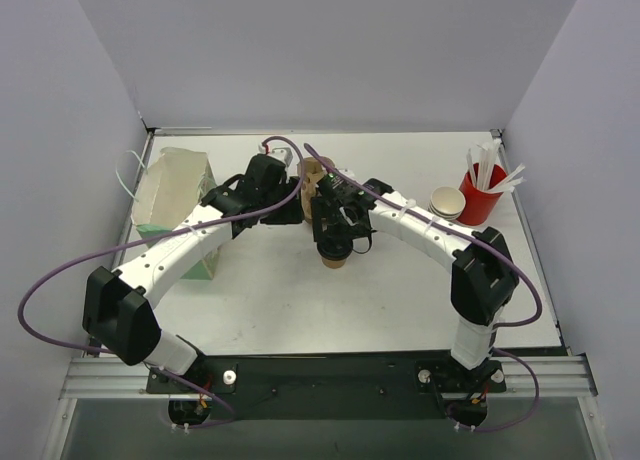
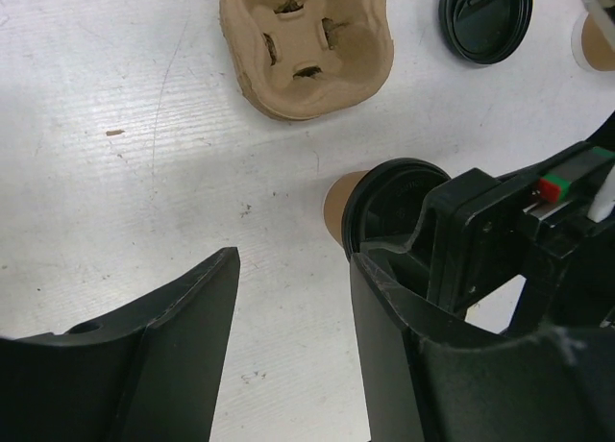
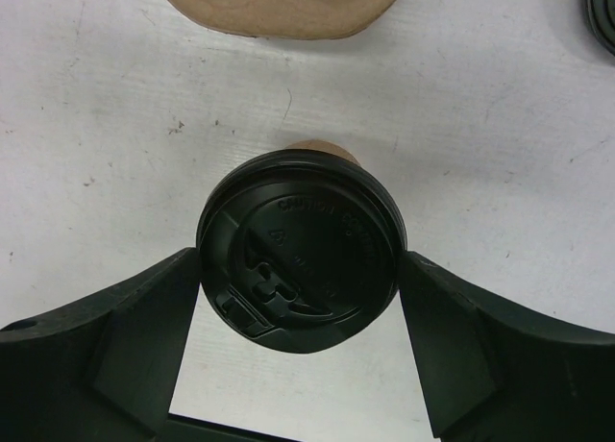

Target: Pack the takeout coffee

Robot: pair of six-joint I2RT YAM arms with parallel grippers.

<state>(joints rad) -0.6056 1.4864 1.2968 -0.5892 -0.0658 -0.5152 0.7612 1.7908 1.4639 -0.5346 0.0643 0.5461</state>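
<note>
The takeout coffee (image 3: 322,152) is a brown paper cup with a black lid (image 3: 300,250) on it, standing on the white table. My right gripper (image 3: 300,269) is shut on it, one finger pressed on each side of the lid rim. In the top view the cup (image 1: 333,257) stands mid-table under the right gripper (image 1: 335,238). My left gripper (image 2: 293,259) is open and empty just left of the cup (image 2: 336,207), above bare table. The brown pulp cup carrier (image 2: 307,43) lies just beyond the cup; it also shows in the top view (image 1: 312,175).
A loose black lid (image 2: 485,19) lies right of the carrier. A red cup of white sticks (image 1: 480,195) and stacked brown cups (image 1: 447,202) stand at the right. An open green paper bag (image 1: 172,190) with white handles sits at the left edge.
</note>
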